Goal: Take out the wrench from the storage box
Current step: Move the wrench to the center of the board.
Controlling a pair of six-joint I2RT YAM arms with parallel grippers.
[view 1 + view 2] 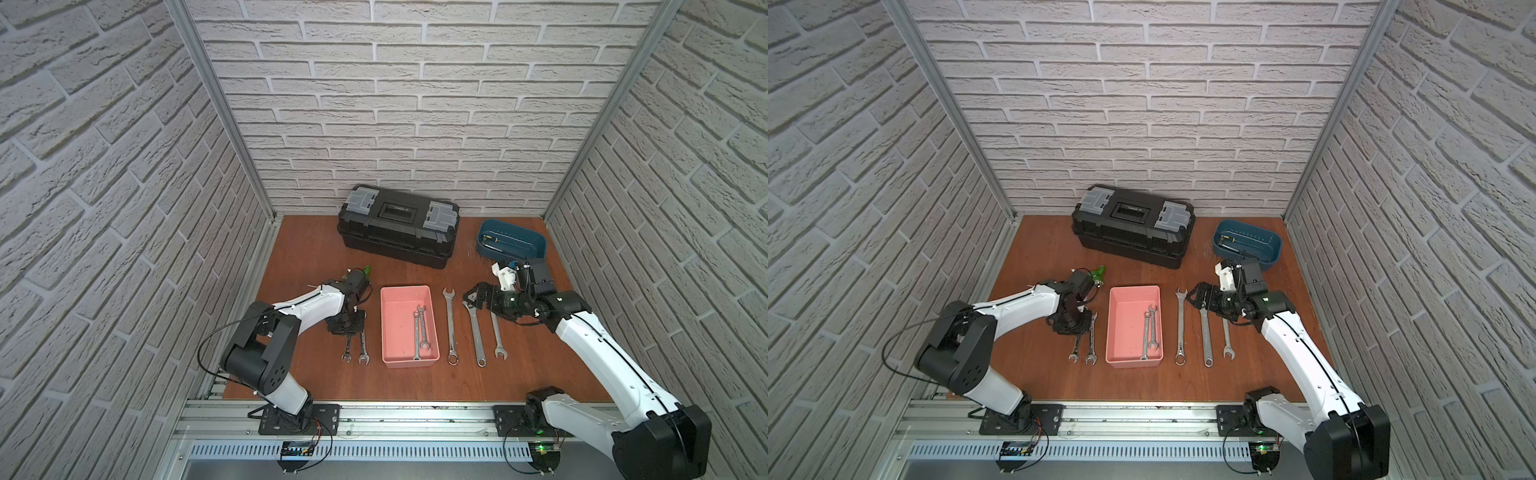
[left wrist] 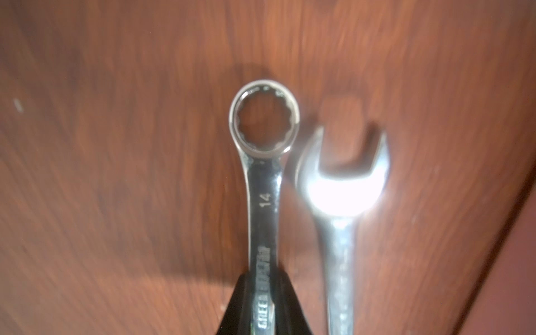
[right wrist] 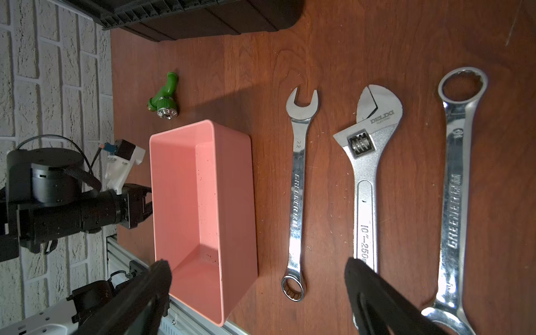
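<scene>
The salmon-pink storage box (image 1: 405,287) (image 1: 1133,287) stands mid-table with two small wrenches (image 1: 419,332) (image 1: 1150,332) lying side by side inside. Left of the box, my left gripper (image 1: 347,328) (image 2: 262,307) is shut on the shaft of a silver ring-ended wrench (image 2: 262,203) (image 1: 347,349), low over the table beside a second wrench (image 2: 342,188) (image 1: 363,347). Whether the held wrench touches the table I cannot tell. My right gripper (image 1: 471,296) (image 3: 258,262) hangs open and empty right of the box, over the head of an adjustable wrench (image 3: 367,162).
Three long wrenches lie in a row right of the box: a combination wrench (image 1: 451,324), the adjustable one (image 1: 474,332) and another (image 1: 497,332). A black toolbox (image 1: 399,226) and a dark-blue tub (image 1: 512,239) stand at the back. A green nozzle (image 1: 366,270) lies behind my left wrist.
</scene>
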